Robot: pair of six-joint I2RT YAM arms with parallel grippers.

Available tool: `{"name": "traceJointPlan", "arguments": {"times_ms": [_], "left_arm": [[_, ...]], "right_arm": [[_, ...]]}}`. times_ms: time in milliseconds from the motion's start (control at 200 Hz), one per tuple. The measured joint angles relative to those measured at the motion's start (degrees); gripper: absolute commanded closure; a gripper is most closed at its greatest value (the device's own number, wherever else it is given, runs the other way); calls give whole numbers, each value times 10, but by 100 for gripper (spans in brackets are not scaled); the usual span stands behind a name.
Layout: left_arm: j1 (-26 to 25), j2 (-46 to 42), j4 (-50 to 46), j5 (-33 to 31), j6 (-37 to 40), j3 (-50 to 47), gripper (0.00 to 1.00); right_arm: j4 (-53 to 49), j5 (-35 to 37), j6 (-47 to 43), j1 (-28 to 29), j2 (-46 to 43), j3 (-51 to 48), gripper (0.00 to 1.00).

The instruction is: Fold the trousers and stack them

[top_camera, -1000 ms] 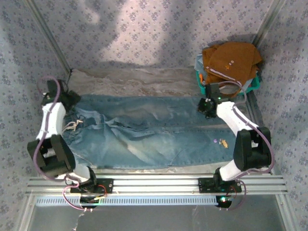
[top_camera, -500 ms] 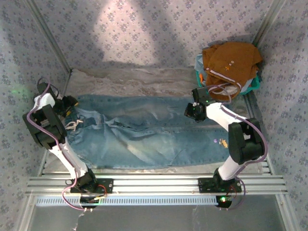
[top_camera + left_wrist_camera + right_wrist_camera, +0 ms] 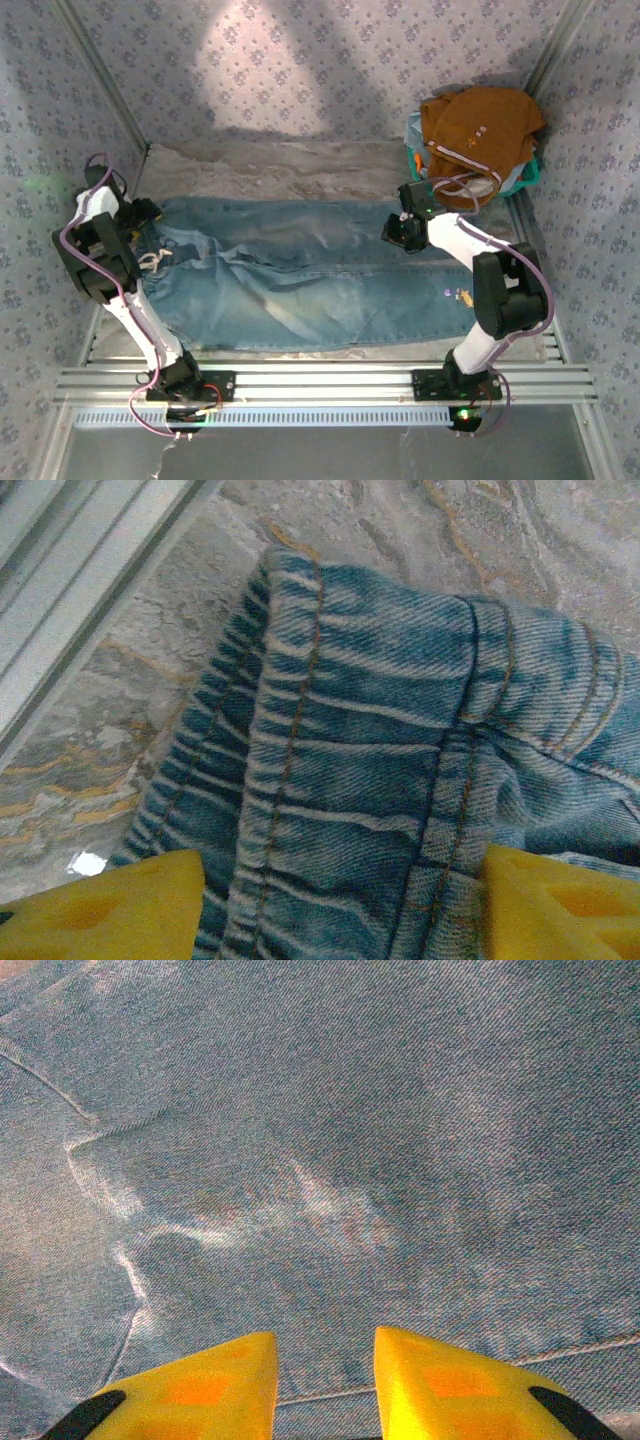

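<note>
**Desk:** Where are the trousers (image 3: 300,270), and where do the claws stand?

**Photographer:** The faded blue jeans lie flat across the marbled table (image 3: 300,175), covering most of its near half. The left gripper (image 3: 148,212) sits at their far left corner. From the left wrist, its yellow fingers (image 3: 100,910) stand wide apart on either side of the stitched waistband (image 3: 300,680), closing, with the denim unpinched between them. The right gripper (image 3: 395,232) is down on the far leg, towards the right end.

**Desk:** Is the right one holding cloth?

**Photographer:** No. From the right wrist, its tips (image 3: 325,1345) sit close together with a narrow gap, right against the denim beside a seam. No fabric is nipped between them.

**Desk:** Any writing or labels?

**Photographer:** There is a small yellow mark (image 3: 463,294) on the near leg towards the cuffs, too small to read.

**Desk:** Which way do they run?

**Photographer:** The long axis runs left to right across the table, waist at the left and leg ends at the right, the two legs side by side. Beyond the right gripper, an orange-brown garment (image 3: 480,120) is heaped in a teal basket (image 3: 530,172) at the far right corner.
</note>
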Motion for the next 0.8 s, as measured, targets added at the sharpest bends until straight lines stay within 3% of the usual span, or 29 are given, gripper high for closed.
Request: {"name": "traceJointPlan", "arguments": {"times_ms": [110,365,430,655,800], "left_arm": [[-5,19,10,7,-2,-1,40],[-7,22,30,17,-6,-14,92],[-11,12,26,5,-6,-15,100],[-32,-49,-13,-75,-1,-2,100],[-57,-50,-32,-121,18,34,91]], "right_arm": [[1,0,0,0,0,0,67],[3,2,-2,0,0,-7,67],[3,2,-2,0,0,-7,67],[3,2,-2,-1,8,-7,68],[7,5,-2,-17,38,-7,69]]}}
